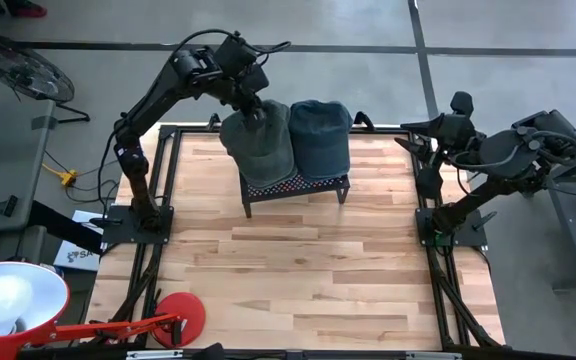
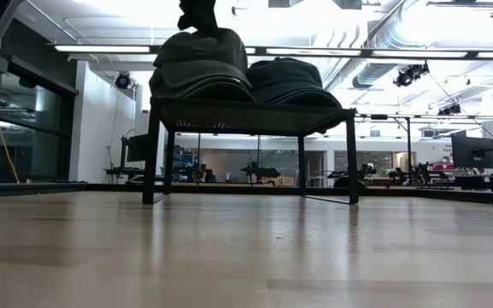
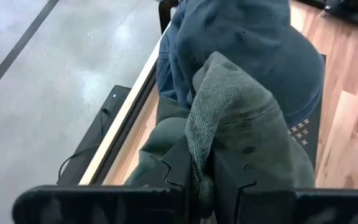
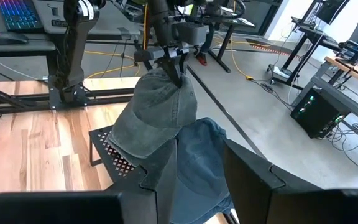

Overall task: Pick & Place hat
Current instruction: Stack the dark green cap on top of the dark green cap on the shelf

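Wood table (image 2: 246, 257) in the foreground, black rack (image 2: 251, 115) behind with two hats side by side.

Left gripper (image 1: 252, 110) pinching a fold of the grey hat (image 1: 258, 145) on the rack's left half; best released only once the cloth sits flat, then lifted straight up clear of the blue hat (image 1: 320, 135). Right gripper (image 1: 430, 135) parked at the table's right edge, jaws parted, empty. Count: two hats, one rack, two arms.

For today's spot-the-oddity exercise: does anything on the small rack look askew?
Yes. The grey hat is bunched upward where the left hand pinches its fabric, so it leans against the blue hat, which lies flat on the rack.
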`<act>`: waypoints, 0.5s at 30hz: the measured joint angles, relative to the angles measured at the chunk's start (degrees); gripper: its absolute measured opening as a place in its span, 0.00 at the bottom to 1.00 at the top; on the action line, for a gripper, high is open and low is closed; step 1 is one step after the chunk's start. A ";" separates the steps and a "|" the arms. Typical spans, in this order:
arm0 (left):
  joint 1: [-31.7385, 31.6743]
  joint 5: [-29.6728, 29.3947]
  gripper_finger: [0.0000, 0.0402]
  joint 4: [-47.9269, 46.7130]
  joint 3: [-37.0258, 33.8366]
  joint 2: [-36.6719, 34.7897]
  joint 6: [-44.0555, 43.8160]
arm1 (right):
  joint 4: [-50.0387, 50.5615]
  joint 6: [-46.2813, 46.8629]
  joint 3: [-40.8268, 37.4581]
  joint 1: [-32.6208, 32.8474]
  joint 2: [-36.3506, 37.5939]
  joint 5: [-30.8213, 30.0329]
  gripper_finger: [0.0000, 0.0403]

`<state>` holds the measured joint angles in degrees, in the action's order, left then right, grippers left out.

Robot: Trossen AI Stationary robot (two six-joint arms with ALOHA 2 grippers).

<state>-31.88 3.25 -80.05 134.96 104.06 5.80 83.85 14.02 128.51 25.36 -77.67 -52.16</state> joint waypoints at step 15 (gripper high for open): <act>0.85 -1.43 0.49 0.85 0.00 0.19 1.72 | 0.00 0.09 0.00 0.02 0.00 0.20 0.30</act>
<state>-31.03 1.81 -79.20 134.96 104.25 7.53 83.85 14.11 128.51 25.39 -77.67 -51.96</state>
